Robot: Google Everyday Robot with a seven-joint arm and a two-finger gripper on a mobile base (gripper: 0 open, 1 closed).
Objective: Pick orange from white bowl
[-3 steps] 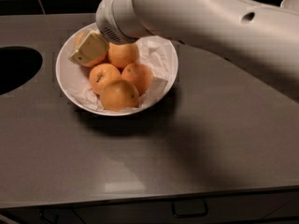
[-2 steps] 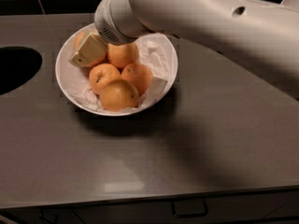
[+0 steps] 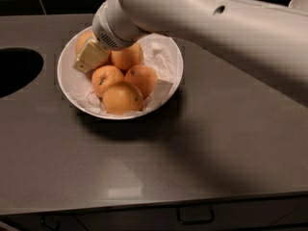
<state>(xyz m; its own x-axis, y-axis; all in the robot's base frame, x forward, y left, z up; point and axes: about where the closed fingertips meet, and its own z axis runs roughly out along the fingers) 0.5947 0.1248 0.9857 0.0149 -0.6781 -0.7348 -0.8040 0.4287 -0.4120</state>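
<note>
The white bowl (image 3: 166,57), lined with crumpled white paper, stands on the dark counter left of centre and holds five oranges. The largest, paler yellow-orange one (image 3: 121,98) lies at the bowl's front. Smaller, deeper-orange ones lie behind it at the left (image 3: 106,79), at the right (image 3: 143,78) and in the middle back (image 3: 126,57). Another orange (image 3: 83,39) shows at the back left, partly hidden. My gripper (image 3: 90,57), cream-coloured at its tip, reaches down from the thick white arm (image 3: 202,18) over the bowl's back left, above that back-left orange.
The dark grey counter (image 3: 192,158) runs to a front edge with drawer handles (image 3: 195,216) below it. A round dark opening (image 3: 14,71) is sunk into the counter at the far left. The arm covers the back right of the counter.
The gripper has shifted a little down and to the left above the bowl. The oranges and the bowl have not moved.
</note>
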